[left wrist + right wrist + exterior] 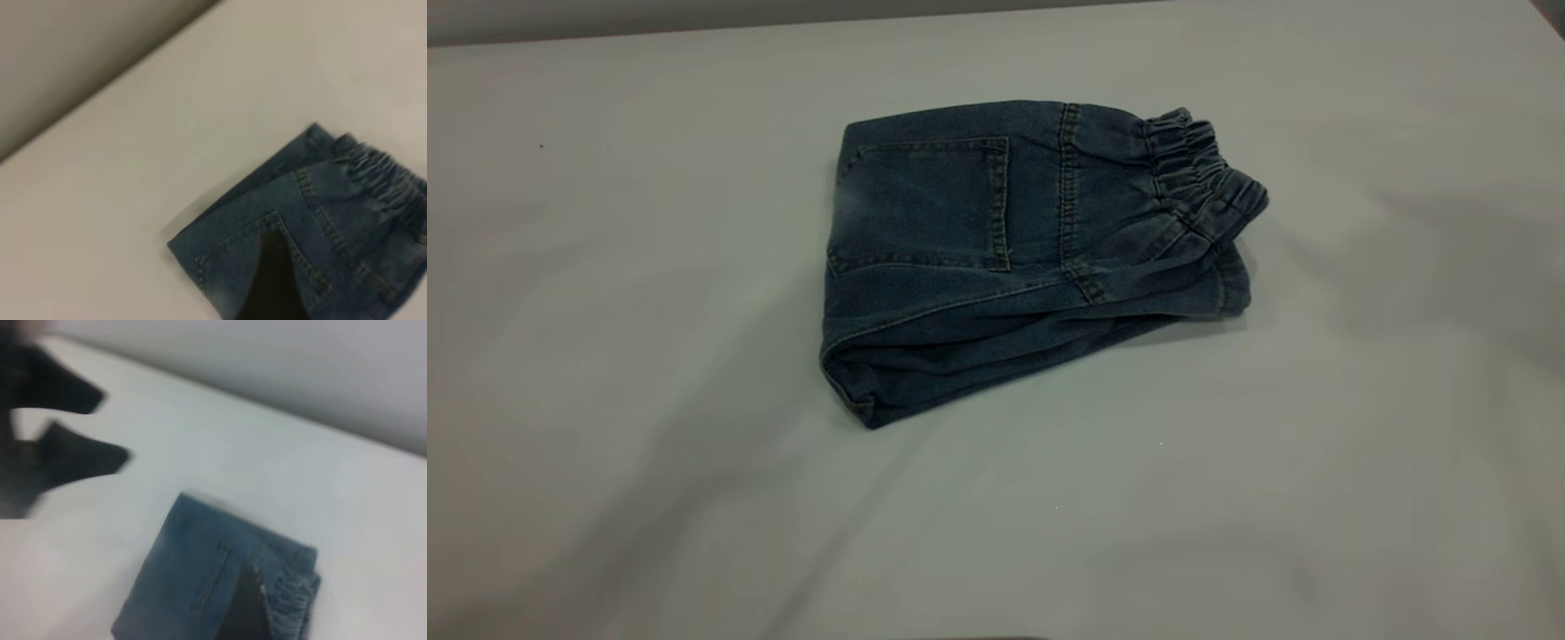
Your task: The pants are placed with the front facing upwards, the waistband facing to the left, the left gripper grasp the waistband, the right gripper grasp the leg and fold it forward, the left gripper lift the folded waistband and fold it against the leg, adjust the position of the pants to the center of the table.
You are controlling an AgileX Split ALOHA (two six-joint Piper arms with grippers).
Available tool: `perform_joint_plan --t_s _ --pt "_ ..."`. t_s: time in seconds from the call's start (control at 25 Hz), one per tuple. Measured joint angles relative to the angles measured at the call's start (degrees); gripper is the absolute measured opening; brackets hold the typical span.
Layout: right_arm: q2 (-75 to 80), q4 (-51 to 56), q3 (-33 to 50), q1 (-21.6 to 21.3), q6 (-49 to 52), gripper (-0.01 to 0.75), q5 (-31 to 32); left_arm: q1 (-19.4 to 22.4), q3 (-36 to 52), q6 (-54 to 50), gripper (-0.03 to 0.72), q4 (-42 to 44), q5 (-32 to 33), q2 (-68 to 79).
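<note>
In the exterior view we see the pants (pixel 1032 258) lying folded in a compact bundle near the middle of the table (pixel 605 356), the waistband (pixel 1200 178) turned to the right side; the folding seems done, and perhaps only centering is left. No gripper appears here. In the left wrist view a dark shape of the left gripper (pixel 273 283) covers part of the pocket; we cannot tell its jaws. In the right wrist view, the other gripper in the corner is the left gripper, its jaws apart and empty; the right gripper itself is hidden.

No readable text, label, brand or number shows in any view
</note>
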Motion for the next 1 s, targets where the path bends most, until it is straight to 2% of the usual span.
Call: perform_joint_plan --t_s 0.2,0.36,0.64,1.0 --pt "-9.96 -2.57 1.58 0.00 4.91 0.549 0.34 0.00 12.49 -0.41 0.507 0.00 0.00 -15.37" --pt "-19.91 -3.42 6.75 0.00 5.49 0.549 0.44 0.00 23.28 -0.41 0.507 0.00 0.00 -28.56" --pt "-38.95 -4.50 22.52 0.00 5.71 0.549 0.79 -0.05 40.91 -0.41 0.507 0.00 0.00 -55.21" --pt "-62.33 -5.45 43.91 0.00 6.16 0.549 0.79 -0.05 59.43 -0.41 0.507 0.00 0.00 -78.26"
